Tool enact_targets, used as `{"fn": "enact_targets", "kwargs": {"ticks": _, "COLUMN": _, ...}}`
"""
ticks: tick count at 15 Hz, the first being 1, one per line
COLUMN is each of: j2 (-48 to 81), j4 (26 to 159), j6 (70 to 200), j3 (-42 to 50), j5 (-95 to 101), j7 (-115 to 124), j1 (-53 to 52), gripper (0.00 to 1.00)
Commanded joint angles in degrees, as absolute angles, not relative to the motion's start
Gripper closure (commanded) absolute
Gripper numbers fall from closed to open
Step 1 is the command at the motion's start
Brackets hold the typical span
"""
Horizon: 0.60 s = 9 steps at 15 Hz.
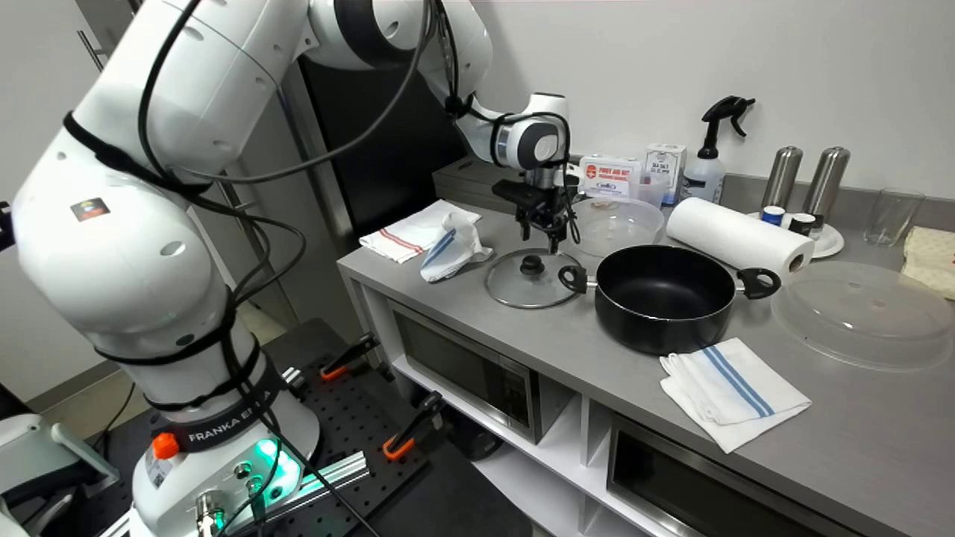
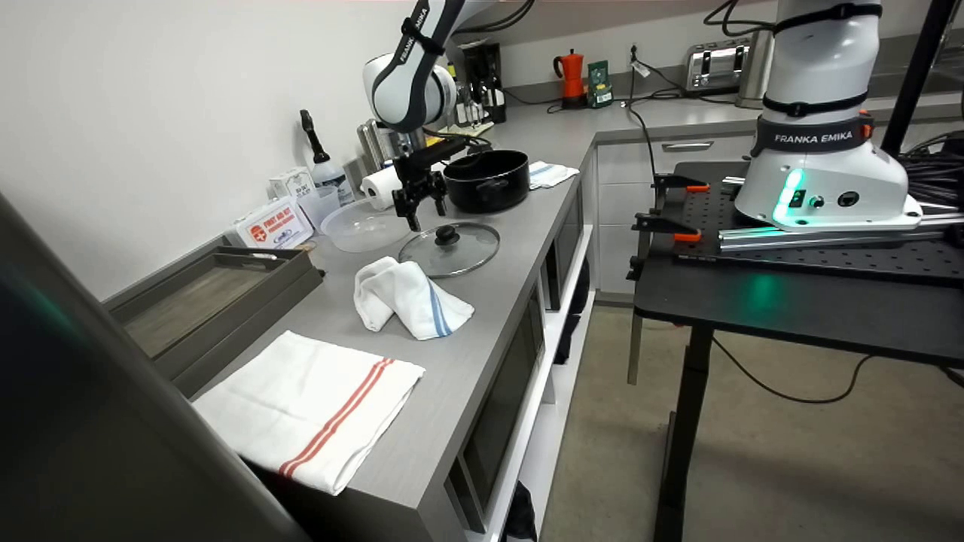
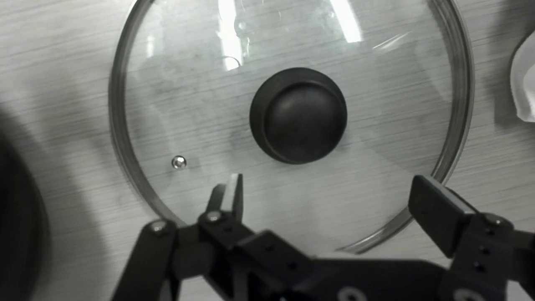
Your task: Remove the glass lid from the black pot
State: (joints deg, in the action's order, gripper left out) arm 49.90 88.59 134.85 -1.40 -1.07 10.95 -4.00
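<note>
Holds the tool [image 3: 327,182] released above the glass lid [image 1: 531,282], with fingers [image 3: 434,213] spread wide and nothing gripped between them. Points it downward, apart from the dark knob [image 3: 299,117], per the wrist view. Has the lid flat on the tabletop [image 1: 880,418], with knob upward, off the black pot [image 1: 660,322] and just beside it. Shows the pot upright and uncovered, with one side handle [image 1: 583,282] toward the lid; cannot tell about contact between the two. Near the lid, on the side away from the pot, has a crumpled cloth [image 2: 410,301] with a blue stripe, and past that a red-striped towel [image 2: 309,403], folded. Just beside the pot has a folded blue-striped towel [image 1: 735,391]; behind the pot in an exterior view, a paper roll [image 1: 735,235].
</note>
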Motion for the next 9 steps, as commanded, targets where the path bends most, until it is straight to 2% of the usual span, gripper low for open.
{"fn": "enact_targets", "kwargs": {"ticks": 1, "j2": 44.4, "j4": 92.4, "j6": 134.7, "j3": -1.9, "j5": -2.3, "j7": 9.6, "j1": -3.9, "gripper": 0.0}}
{"fn": "enact_targets", "kwargs": {"ticks": 3, "j2": 41.2, "j4": 94.8, "j6": 134.9, "j3": -1.6, "j5": -1.9, "j7": 9.7, "j1": -4.0, "gripper": 0.0}}
{"fn": "enact_targets", "kwargs": {"ticks": 4, "j2": 45.8, "j4": 90.2, "j6": 134.7, "j3": -1.1, "j5": -1.6, "j7": 10.6, "j1": -4.5, "gripper": 0.0}}
{"fn": "enact_targets", "kwargs": {"ticks": 9, "j2": 42.3, "j4": 93.2, "j6": 134.6, "j3": -1.1, "j5": -1.6, "j7": 10.7, "j1": -4.4, "gripper": 0.0}}
